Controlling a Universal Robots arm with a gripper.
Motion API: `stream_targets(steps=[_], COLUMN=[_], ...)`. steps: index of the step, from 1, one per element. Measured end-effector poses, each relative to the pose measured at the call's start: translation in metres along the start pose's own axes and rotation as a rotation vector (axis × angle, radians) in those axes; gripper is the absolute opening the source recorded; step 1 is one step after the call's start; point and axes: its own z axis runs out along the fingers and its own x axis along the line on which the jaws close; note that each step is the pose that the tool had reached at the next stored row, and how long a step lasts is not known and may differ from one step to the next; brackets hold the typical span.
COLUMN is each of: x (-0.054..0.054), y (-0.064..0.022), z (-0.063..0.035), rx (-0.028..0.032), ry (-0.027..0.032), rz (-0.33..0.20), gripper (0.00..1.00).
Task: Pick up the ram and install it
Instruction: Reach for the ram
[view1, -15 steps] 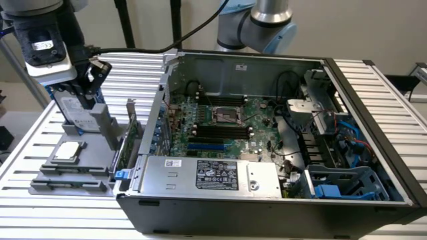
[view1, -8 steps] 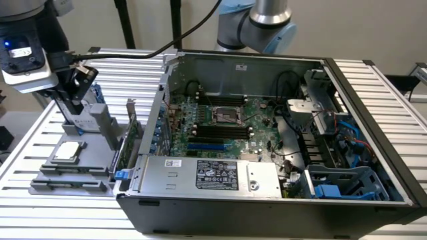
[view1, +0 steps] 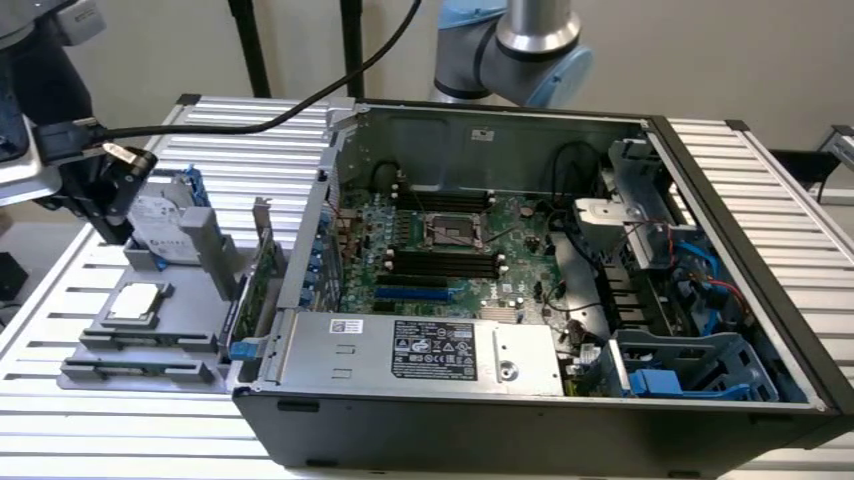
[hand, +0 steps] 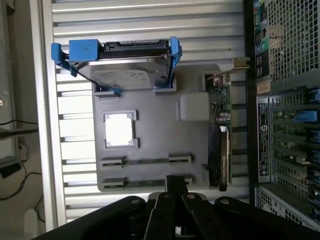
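Ram (hand: 145, 183) stands on edge in the end slot of the grey parts tray (hand: 160, 132). You get just a thin green strip of it.

In the exterior view the tray is at 9 o'clock of the open PC case (view1: 534, 440). The ram slot is at 6 o'clock of the CPU (view1: 139, 300), and the hard drive (view1: 163, 222) is at 12.

Gripper (hand: 176, 182) hangs over that end of the tray. Jaws are closed together with nothing visible between them, clear of the ram as far as I can tell.

Handling, my read: light, stiff, thin board. Chips and edge contacts are fragile, and it won't tolerate twist. You'd pinch across the two flat faces near mid-length on the exposed upper edge, contacts left free. Keep it square, or it likely binds in the holder.

Black memory slots (view1: 441, 262) sit mid-board in the case.
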Motion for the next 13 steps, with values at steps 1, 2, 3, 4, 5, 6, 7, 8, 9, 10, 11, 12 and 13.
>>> stream_targets(steps=[1, 2, 3, 4, 5, 6, 7, 8, 9, 10, 11, 12, 13], x=[0.003, 0.006, 0.008, 0.010, 0.012, 0.014, 0.016, 0.017, 0.019, 0.020, 0.022, 0.023, 0.023], y=[-0.0019, -0.0038, -0.0055, -0.0072, -0.0087, -0.0103, -0.0118, -0.0132, -0.0145, -0.0158, -0.0171, -0.0183, -0.0194], z=[0.0005, 0.0010, 0.0016, 0.0022, 0.0028, 0.0035, 0.0041, 0.0048, 0.0054, 0.0060, 0.0066, 0.0070, 0.0073], rx=[0.0000, 0.0000, 0.0000, 0.0000, 0.0001, 0.0001, 0.0003, 0.0004, 0.0006, 0.0010, 0.0014, 0.0021, 0.0031], ry=[0.0000, 0.0001, 0.0002, 0.0006, 0.0011, 0.0019, 0.0029, 0.0040, 0.0051, 0.0063, 0.0073, 0.0083, 0.0086], rz=[0.000, 0.000, 0.000, 0.000, 0.000, 0.000, 0.000, 0.000, 0.000, 0.000, 0.000, 0.000, 0.000], gripper=[0.11, 0.11, 0.11, 0.11, 0.11, 0.11, 0.11, 0.11, 0.11, 0.11, 0.11, 0.11, 0.11])
